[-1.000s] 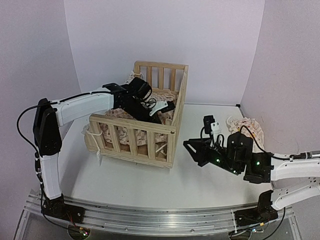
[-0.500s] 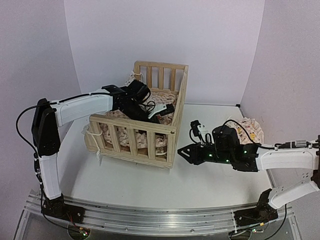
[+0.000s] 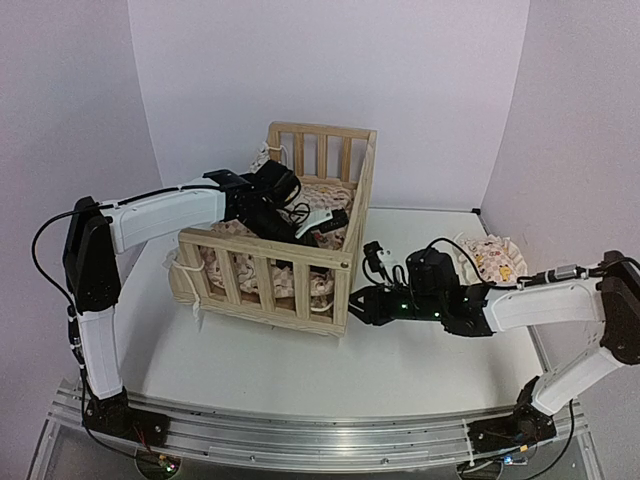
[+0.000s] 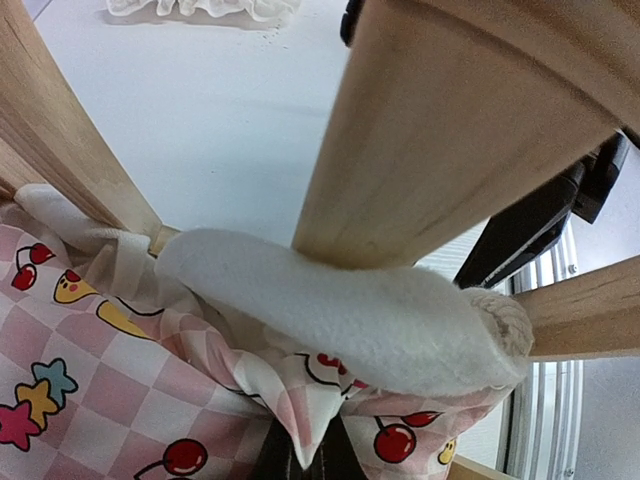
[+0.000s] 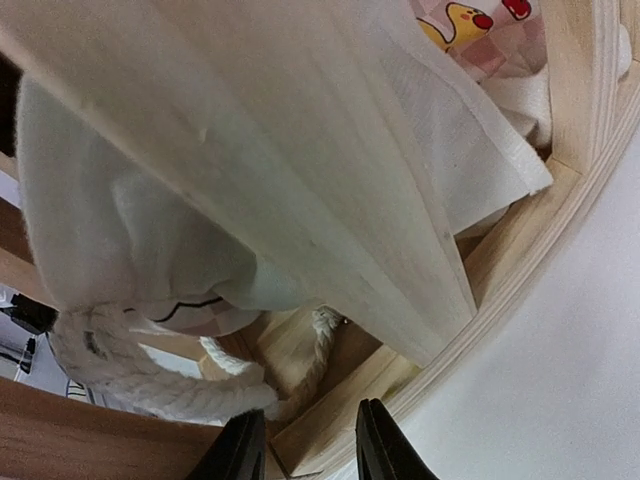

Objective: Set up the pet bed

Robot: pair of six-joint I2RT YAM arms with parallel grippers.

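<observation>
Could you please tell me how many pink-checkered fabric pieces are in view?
2. A cushion lies inside the pet bed; a small pillow sits on the table at the far right. The bed may hide more.

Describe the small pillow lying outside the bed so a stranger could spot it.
Start at the slatted wooden pet bed on the white table. Look right, beyond the right arm, near the side wall: the small frilled pillow lies on the tabletop. Unlike the matching checkered cushion, it sits outside the frame.
</observation>
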